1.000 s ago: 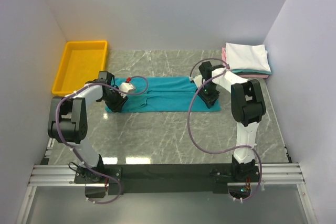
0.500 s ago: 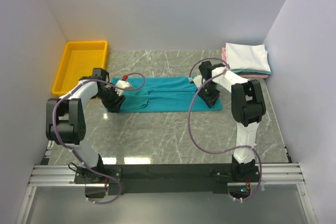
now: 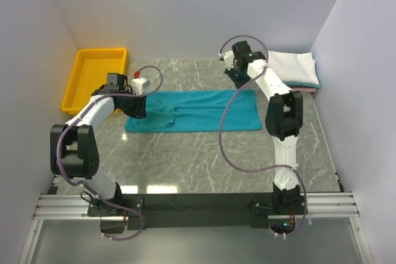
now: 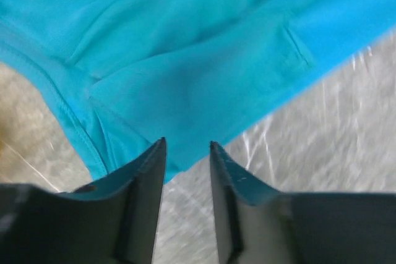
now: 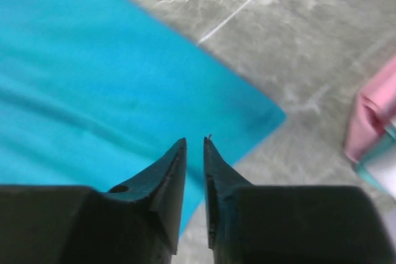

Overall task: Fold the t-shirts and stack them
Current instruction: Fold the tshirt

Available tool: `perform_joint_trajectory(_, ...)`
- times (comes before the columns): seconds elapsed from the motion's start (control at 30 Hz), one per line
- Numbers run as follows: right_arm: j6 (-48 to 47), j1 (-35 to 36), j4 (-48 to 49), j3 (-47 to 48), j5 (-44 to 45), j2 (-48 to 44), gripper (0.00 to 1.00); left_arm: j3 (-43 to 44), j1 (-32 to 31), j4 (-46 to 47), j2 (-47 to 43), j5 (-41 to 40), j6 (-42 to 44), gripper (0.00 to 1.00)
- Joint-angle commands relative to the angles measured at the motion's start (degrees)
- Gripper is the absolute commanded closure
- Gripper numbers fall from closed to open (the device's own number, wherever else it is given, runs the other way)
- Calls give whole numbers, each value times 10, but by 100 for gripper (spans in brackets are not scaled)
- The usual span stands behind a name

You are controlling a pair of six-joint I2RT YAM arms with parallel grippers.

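A teal t-shirt (image 3: 192, 109), folded into a long strip, lies flat across the middle of the table. My left gripper (image 3: 132, 104) hovers low at its left end. In the left wrist view the gripper (image 4: 187, 143) is open and empty, with the shirt's edge (image 4: 204, 47) just beyond the tips. My right gripper (image 3: 238, 73) is raised behind the shirt's right end. In the right wrist view the gripper (image 5: 195, 139) has only a narrow gap and holds nothing, above the shirt's corner (image 5: 93, 91). A stack of folded shirts (image 3: 294, 66), white on top, sits at the back right.
A yellow bin (image 3: 102, 50) stands at the back left, close to my left arm. The pink edge of the stack (image 5: 371, 115) shows at the right of the right wrist view. White walls close in the table on three sides.
My right gripper has let go of the shirt's right end and risen toward the back. My left gripper has shifted back along the shirt's left end. The shirt now lies flat.
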Motion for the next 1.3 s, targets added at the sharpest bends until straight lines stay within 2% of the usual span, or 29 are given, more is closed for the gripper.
perform_joint_trajectory(0.0, 19, -3, 8, 30, 51, 65, 77, -8, -14, 77, 6, -65, -130, 63)
perform_joint_trajectory(0.13, 6, -1, 16, -3, 74, 84, 81, 0, -27, 74, 44, -82, -174, 74)
perform_joint_trajectory(0.43, -42, 5, -24, -117, 70, 56, 87, 27, -44, 72, 121, -124, -233, 78)
perform_joint_trajectory(0.57, -67, 18, -65, -208, 27, 3, 89, 100, -44, 68, 188, -159, -222, 79)
perform_joint_trajectory(0.67, -69, 33, -71, -295, 3, -53, 90, 210, -44, 54, 268, -176, -180, 78)
perform_joint_trajectory(0.73, -60, 62, -81, -342, -38, -88, 90, 332, -44, 37, 350, -176, -153, 75)
perform_joint_trajectory(0.77, -56, 75, -85, -354, -53, -99, 90, 381, -44, 4, 379, -162, -143, 73)
perform_joint_trajectory(0.8, -50, 106, -92, -362, -99, -110, 89, 471, -45, -7, 407, -146, -121, 71)
perform_joint_trajectory(0.83, -37, 119, -99, -368, -122, -130, 89, 513, -47, -19, 454, -134, -115, 65)
perform_joint_trajectory(0.9, -22, 141, -115, -362, -173, -149, 86, 605, -48, -41, 489, -87, -106, 61)
perform_joint_trajectory(0.93, -6, 140, -119, -352, -208, -164, 85, 618, -50, -40, 487, -78, -104, 58)
perform_joint_trajectory(0.97, 2, 137, -117, -348, -210, -172, 85, 622, -53, -35, 479, -74, -101, 57)
perform_joint_trajectory(1.03, 8, 119, -111, -335, -202, -201, 83, 563, -57, 20, 411, -68, -102, 53)
perform_joint_trajectory(1.13, 13, 84, -76, -334, -186, -227, 82, 436, -59, 109, 297, -44, -128, 45)
perform_joint_trajectory(1.2, 17, 72, -58, -333, -157, -216, 82, 370, -62, 131, 236, -39, -156, 41)
perform_joint_trajectory(1.27, 27, 68, -55, -319, -149, -182, 84, 340, -70, 133, 212, -43, -174, 43)
